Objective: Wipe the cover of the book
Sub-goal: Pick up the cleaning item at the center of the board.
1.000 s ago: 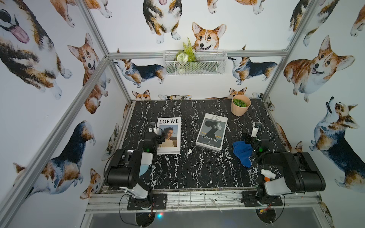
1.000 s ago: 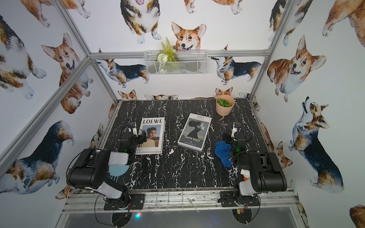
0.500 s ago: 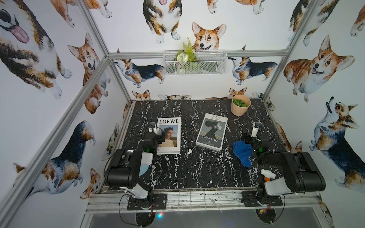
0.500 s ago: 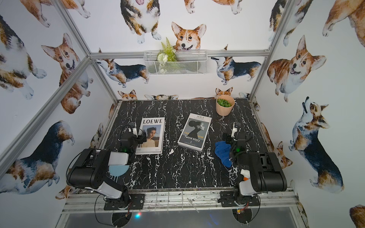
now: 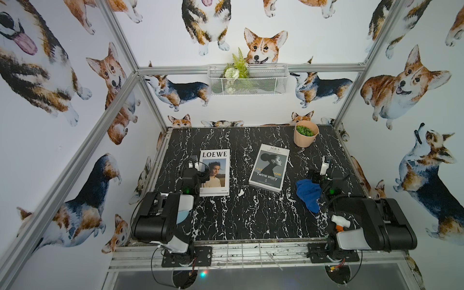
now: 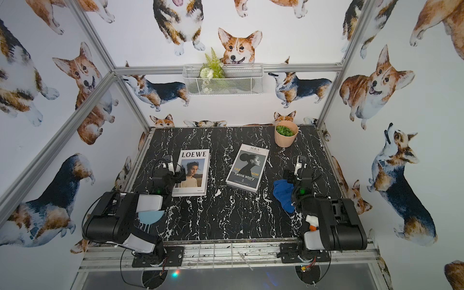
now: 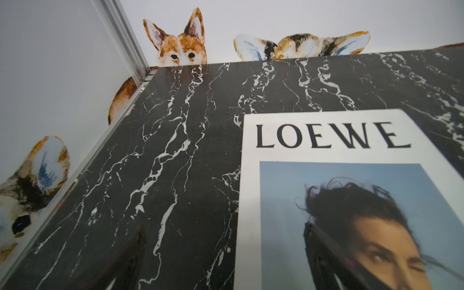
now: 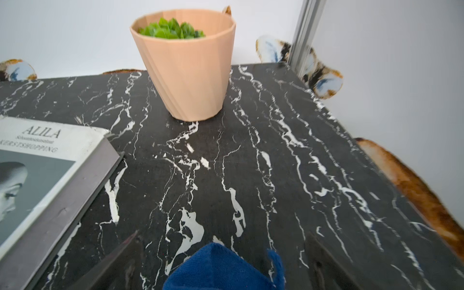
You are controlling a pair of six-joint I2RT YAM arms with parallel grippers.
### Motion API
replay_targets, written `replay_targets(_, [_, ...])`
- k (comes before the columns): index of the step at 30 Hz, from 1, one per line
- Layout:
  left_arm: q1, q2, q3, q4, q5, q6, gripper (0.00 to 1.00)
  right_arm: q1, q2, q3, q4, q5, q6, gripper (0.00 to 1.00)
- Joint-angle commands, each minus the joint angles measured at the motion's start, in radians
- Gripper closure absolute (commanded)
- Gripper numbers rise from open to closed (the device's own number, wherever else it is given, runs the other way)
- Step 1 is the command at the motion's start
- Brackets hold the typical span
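both claws are spread wide and holding nothing. the left claw (image 5: 194,164) sits low at the left edge of the loewe book (image 5: 216,155). in its wrist view one finger (image 7: 324,248) hangs over the cover's photo and the other (image 7: 130,251) over bare desk (image 5: 238,221), so the book's left edge runs between them. whether either finger touches the cover i cannot tell.

the loewe book lies flat and square on the left half of the desk, about midway between the near and far edges. the alila book (image 5: 270,165) lies flat near the centre, turned a little clockwise, its far corner pointing toward the pot (image 5: 305,138) in the far right corner. the two books are well apart.

the right claw (image 5: 326,165) points toward the far edge on the right half of the desk. the cloth (image 5: 307,194) — blue and bunched — lies under and just left of that wrist, nearer the near edge than the alila book. in the right wrist view a peak of the cloth (image 8: 221,268) rises between the two fingers, not pinched — the fingers stand off to either side. the alila book is off to the claw's left, apart from both claw and cloth.
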Motion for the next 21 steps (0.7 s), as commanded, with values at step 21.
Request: replay_targets(21, [-0.093,-0.356,0.349,-0.918,0.210,-0.646,0.00,-0.008,-0.288,0.436,-1.327,0.059,0.758,0.00])
